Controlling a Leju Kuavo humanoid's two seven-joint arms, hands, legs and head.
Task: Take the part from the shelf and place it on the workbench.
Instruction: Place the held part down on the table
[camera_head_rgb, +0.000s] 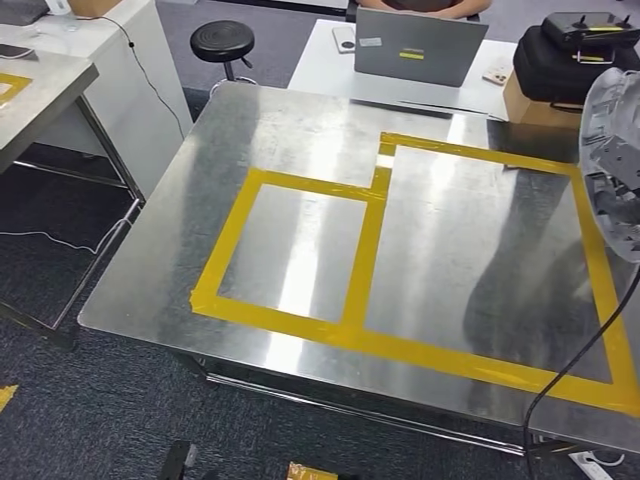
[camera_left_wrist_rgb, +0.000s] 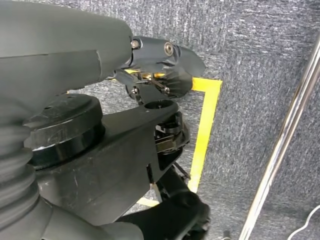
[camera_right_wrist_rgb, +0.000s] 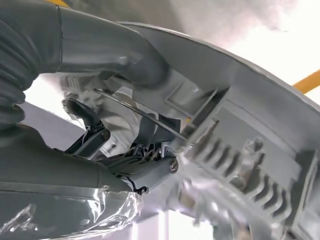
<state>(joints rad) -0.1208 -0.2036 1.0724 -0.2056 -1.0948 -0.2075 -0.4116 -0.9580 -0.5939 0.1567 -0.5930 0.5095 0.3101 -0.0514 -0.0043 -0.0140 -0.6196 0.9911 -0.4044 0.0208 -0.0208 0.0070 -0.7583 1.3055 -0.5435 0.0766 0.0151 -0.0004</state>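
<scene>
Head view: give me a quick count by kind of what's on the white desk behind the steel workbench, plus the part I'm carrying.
Laptop: 1
Phones, white and pale: 2
Black case: 1
Controller on the case: 1
Cardboard box: 1
Grey part, held by the right hand: 1
Total: 7

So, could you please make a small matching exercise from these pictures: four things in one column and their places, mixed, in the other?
Things:
1. grey part
2. laptop
3. black stool
4. yellow tape

Places:
A. on the white desk behind the workbench
B. stuck on the workbench top
C. in the right robot hand
D. on the floor beyond the workbench's far left corner

Pairs: 1-C, 2-A, 3-D, 4-B
</scene>
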